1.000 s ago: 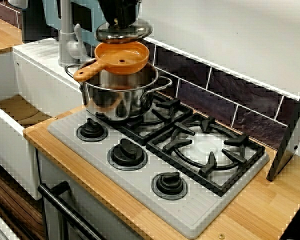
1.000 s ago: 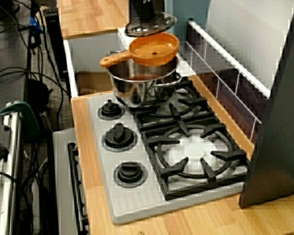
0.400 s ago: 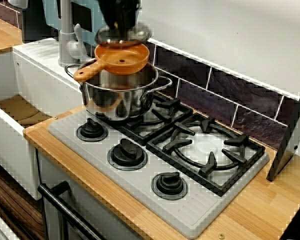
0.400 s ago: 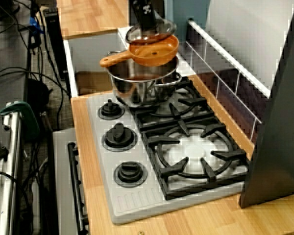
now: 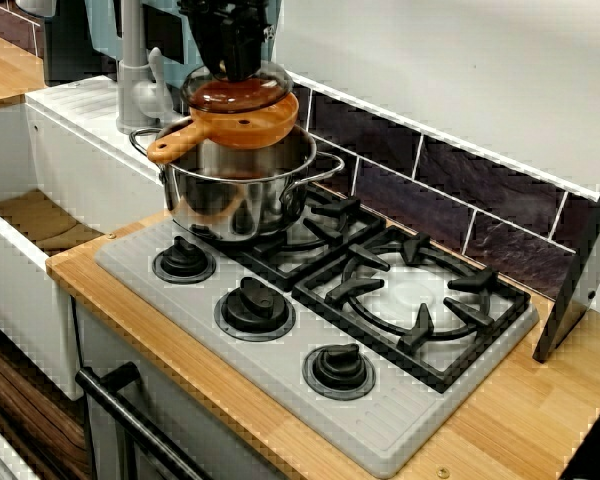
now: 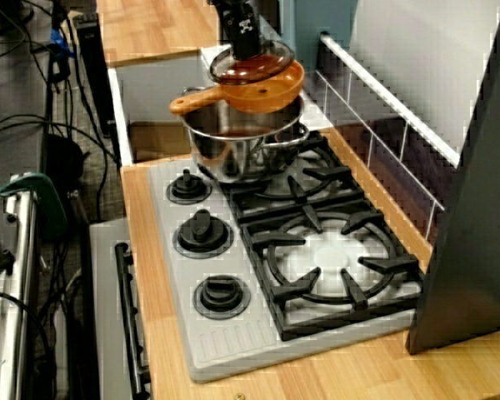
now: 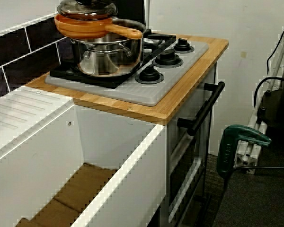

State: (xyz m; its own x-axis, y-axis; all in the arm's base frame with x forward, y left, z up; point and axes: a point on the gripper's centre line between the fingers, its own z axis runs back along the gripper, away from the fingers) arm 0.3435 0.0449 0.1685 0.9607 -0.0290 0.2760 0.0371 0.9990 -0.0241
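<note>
In the front view my black gripper (image 5: 235,62) comes down from the top edge and is shut on the knob of a glass lid (image 5: 238,92). The lid sits on a small orange pan (image 5: 248,126), whose handle (image 5: 170,145) points left. This pan rests across the rim of a steel pot (image 5: 242,195) on the back left burner. The high view from the stove's end shows the same stack: gripper (image 6: 244,43), lid (image 6: 252,63), orange pan (image 6: 265,90), pot (image 6: 240,146). From the sink side, the lid (image 7: 87,9) covers the pan (image 7: 92,27) above the pot (image 7: 104,59); the gripper is cut off there.
The right burner grate (image 5: 420,300) is bare. Three black knobs (image 5: 254,308) line the stove's front. A grey tap (image 5: 135,70) and white sink (image 5: 40,220) lie left of the pot. The tiled wall (image 5: 440,200) runs behind, and a dark leaning panel (image 5: 585,270) stands at the right.
The gripper has come down with the glass lid. A second ago the lid hung above the orange pan; now it lies on the pan. Pot and pan have not moved.
</note>
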